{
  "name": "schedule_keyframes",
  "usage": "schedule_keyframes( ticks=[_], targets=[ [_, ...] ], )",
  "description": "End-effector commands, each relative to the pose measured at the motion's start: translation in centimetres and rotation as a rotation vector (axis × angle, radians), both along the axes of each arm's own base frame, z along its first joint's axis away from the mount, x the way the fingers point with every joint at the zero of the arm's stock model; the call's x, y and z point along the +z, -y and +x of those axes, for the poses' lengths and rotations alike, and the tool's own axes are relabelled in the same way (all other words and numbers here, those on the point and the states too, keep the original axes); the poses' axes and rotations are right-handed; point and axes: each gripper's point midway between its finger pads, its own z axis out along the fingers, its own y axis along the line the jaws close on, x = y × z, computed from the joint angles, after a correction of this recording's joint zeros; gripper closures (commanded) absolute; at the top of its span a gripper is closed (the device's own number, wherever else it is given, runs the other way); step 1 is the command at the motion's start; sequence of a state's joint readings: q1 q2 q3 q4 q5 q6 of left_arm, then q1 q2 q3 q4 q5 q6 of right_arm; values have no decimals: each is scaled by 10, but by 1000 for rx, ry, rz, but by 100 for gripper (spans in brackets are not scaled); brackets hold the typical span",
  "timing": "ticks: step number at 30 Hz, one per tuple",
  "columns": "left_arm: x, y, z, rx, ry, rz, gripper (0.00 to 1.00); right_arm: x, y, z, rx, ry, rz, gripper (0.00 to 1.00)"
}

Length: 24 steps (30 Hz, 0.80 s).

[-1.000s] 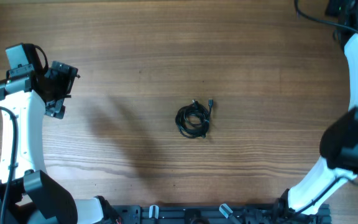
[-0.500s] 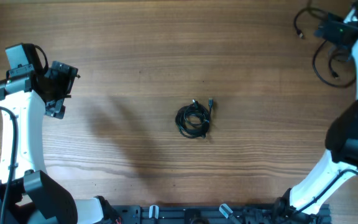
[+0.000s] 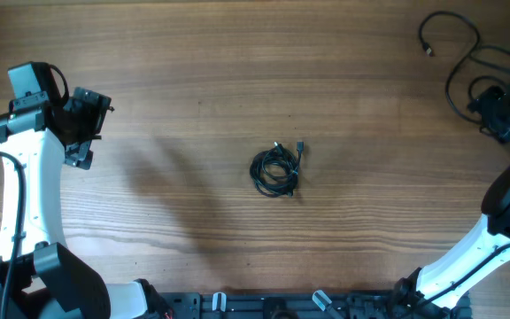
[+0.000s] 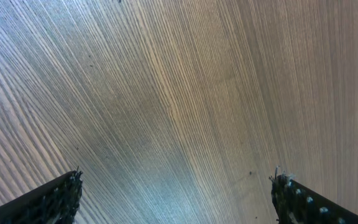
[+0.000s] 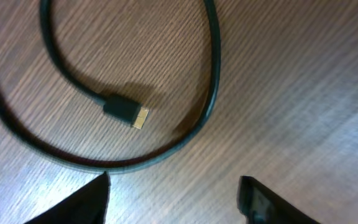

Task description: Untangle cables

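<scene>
at bench (image 3: 193, 71) centre, knotted cables (image 3: 277, 170) lie ungripped. left tool (image 4: 176, 180) and right tool (image 5: 174, 180) gape wide, empty; right tool likely reaching for the loose cable at right.

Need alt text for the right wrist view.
A black cable loops across the wood table, its gold-tipped plug lying inside the loop. The right claw shows as two dark fingertips at the bottom edge, apart and holding nothing.

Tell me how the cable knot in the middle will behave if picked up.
The knot is thin cord in loose coils, so it will likely sag and flop, not hold shape. It looks small, so probably light. Its plug end sticks out and may dangle or snag.
</scene>
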State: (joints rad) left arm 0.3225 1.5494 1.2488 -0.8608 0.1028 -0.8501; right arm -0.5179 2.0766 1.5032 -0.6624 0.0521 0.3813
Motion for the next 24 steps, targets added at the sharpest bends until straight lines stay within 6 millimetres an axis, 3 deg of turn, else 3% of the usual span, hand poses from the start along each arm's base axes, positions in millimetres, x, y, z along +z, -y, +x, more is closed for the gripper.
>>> schedule_keyframes(
  ticks=[1, 2, 6, 12, 16, 19, 20, 23, 24],
  targets=[
    [8, -2, 1, -6, 21, 17, 0, -19, -3, 2, -33, 25, 11, 39],
    [8, -2, 1, -6, 21, 17, 0, -22, -1, 6, -38, 55, -3, 43],
    [8, -1, 1, -6, 21, 17, 0, -33, 4, 15, -38, 79, -15, 44],
    [9, -2, 2, -6, 21, 17, 0, -64, -2, 15, -43, 52, 23, 44],
    [9, -2, 2, -5, 22, 17, 0, -65, -10, 21, -24, 61, 31, 69],
    [9, -2, 2, -6, 21, 17, 0, -62, -23, 37, 16, 102, 33, 83],
    [8, -2, 1, -6, 21, 18, 0, -58, -25, 47, 28, 130, 20, 94],
    [8, -2, 1, -6, 21, 18, 0, -28, -16, 78, 11, 233, 0, 96],
    [8, -2, 1, -6, 21, 17, 0, -7, -9, 93, 25, 272, -20, 96]
  ],
)
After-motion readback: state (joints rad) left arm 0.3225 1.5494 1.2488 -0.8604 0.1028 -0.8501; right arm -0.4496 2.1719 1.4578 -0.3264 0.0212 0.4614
